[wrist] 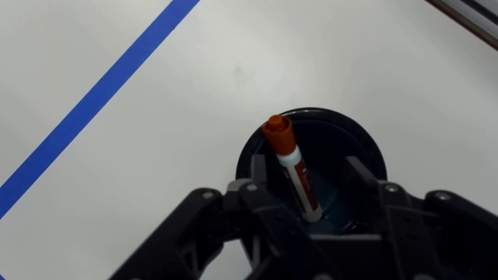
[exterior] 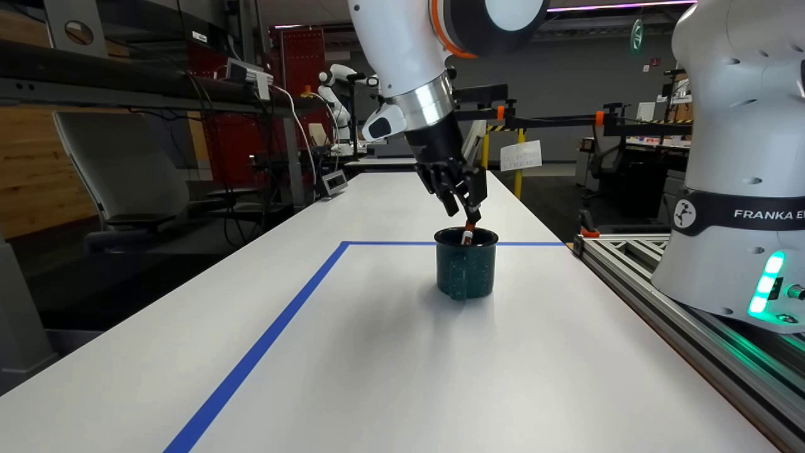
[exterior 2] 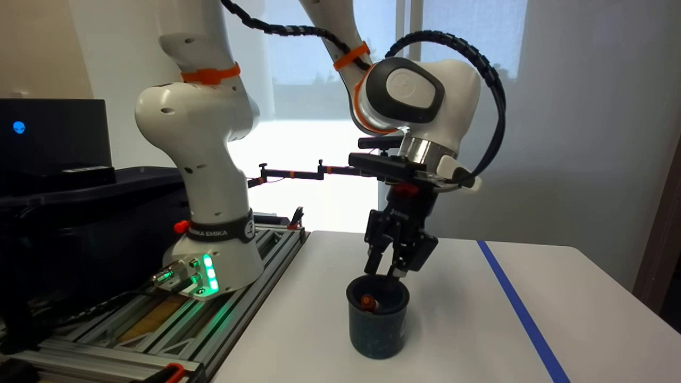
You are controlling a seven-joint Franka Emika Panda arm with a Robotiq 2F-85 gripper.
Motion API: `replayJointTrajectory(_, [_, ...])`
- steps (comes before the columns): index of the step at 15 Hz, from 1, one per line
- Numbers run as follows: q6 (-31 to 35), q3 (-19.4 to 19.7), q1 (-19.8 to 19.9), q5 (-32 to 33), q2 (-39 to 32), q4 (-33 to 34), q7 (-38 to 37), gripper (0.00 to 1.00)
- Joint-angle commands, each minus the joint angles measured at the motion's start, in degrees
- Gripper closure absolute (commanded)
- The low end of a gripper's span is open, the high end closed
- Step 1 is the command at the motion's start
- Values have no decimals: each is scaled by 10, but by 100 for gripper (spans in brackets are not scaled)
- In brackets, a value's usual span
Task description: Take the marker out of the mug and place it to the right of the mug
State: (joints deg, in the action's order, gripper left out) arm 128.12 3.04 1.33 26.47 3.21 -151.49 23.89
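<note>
In an exterior view, the white table [exterior: 377,377] is filling the bottom of the frame. At the wrist view's bottom, the gripper [wrist: 307,167] is hanging with its fingers well apart, gripping nothing. Right of centre in an exterior view, the dark teal mug [exterior: 477,270] is standing upright. The marker [wrist: 294,169] is leaning inside it, between the fingers in the wrist view, its orange cap crossing the rim's upper left.
</note>
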Motion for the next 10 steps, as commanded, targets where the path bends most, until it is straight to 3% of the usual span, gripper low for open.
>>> replayJointTrajectory(1, [2,-1,4,10,-30,15,10,46])
replayJointTrajectory(5, [4,-2,5,9,-50,20,18,46])
replayJointTrajectory(7, [6,-2,6,6,-56,23,32,52])
replayJointTrajectory(8, [7,-1,7,4,-59,25,39,60])
replayJointTrajectory(10, [10,-1,8,4,-64,28,49,64])
